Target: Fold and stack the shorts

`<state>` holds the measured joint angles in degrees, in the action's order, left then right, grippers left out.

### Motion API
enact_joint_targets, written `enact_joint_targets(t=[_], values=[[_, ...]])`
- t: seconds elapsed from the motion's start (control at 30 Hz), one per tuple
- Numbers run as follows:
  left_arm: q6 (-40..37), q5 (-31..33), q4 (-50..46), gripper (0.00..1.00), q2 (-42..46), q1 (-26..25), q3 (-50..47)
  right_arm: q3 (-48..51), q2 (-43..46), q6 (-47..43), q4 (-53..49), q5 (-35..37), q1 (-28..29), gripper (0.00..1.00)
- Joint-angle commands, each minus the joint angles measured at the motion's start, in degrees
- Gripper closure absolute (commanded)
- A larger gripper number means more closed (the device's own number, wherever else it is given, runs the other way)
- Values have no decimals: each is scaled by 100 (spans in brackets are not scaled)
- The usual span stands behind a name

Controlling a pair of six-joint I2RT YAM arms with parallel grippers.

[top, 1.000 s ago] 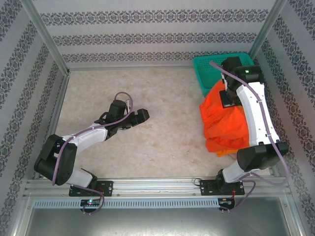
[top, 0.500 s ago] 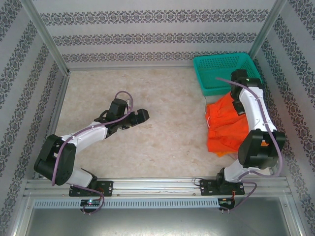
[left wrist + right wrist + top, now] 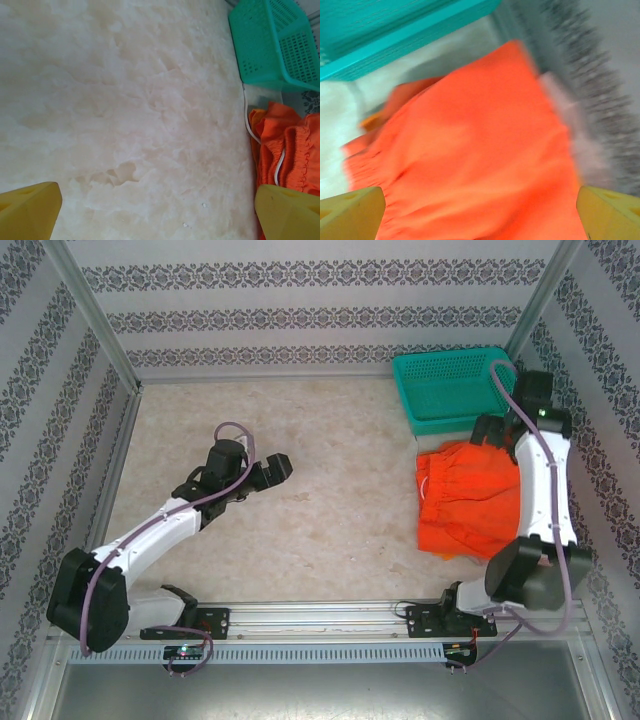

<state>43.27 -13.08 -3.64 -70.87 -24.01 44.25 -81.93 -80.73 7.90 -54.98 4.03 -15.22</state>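
Observation:
Bright orange shorts (image 3: 470,498) lie in a rumpled heap at the right of the table, a white drawstring (image 3: 424,490) at their left edge. My right gripper (image 3: 490,430) hovers over their far edge, just in front of the basket. In the blurred right wrist view its jaws stand wide apart and the gripper (image 3: 480,212) holds nothing, with the shorts (image 3: 480,145) spread below. My left gripper (image 3: 276,468) is open over bare table at centre left. In the left wrist view the gripper (image 3: 160,212) is empty, and the shorts (image 3: 292,150) and drawstring (image 3: 248,122) lie off to the right.
A teal mesh basket (image 3: 455,390) stands at the back right corner, right behind the shorts, and also appears as the basket (image 3: 270,45) and the basket (image 3: 395,25) in the wrist views. Patterned walls and metal posts close in the table. Bare tabletop (image 3: 330,500) stretches between the arms.
The right gripper opened and let the orange shorts drop; they now lie flatter on the table. The right arm swung back and right toward the basket. The left arm drew slightly left.

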Motion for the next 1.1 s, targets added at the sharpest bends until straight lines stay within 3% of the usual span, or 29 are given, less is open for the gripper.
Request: enact_joint_targets(t=[0.0,0.17,0.33,0.5,0.6,0.67,0.77,0.87,0.97,1.07], values=[[-147,252,-241,0,150,2,-71,1083,186,1026,595,-1708,13,3],[-223,433,-179,0,264,3,-184,3042,561,1611,1928,-1385,-187,2],[-655,1097,-442,0,613,142,-182,3056,-69,1529,1779,-1980,-770,3],[-1878,2664,-350,0,1552,581,-490,3276,1501,1543,2196,-2137,-357,2],[-2679,3337,583,0,2025,992,-1152,4076,2878,1503,3429,-1942,103,2],[-3045,3742,1421,0,2081,1277,-1687,5127,3769,1459,4881,-1723,312,2],[-3378,4065,2921,0,1657,1492,-2368,6775,4510,1069,6812,-685,609,2],[-3773,4323,4121,0,932,1536,-2738,7400,4155,583,7617,-28,671,2],[-4056,4253,5270,0,98,1623,-3018,7342,3266,453,8238,-443,734,2],[-4165,4090,6480,0,-711,1758,-3216,7091,2313,179,8931,-386,1058,2]])
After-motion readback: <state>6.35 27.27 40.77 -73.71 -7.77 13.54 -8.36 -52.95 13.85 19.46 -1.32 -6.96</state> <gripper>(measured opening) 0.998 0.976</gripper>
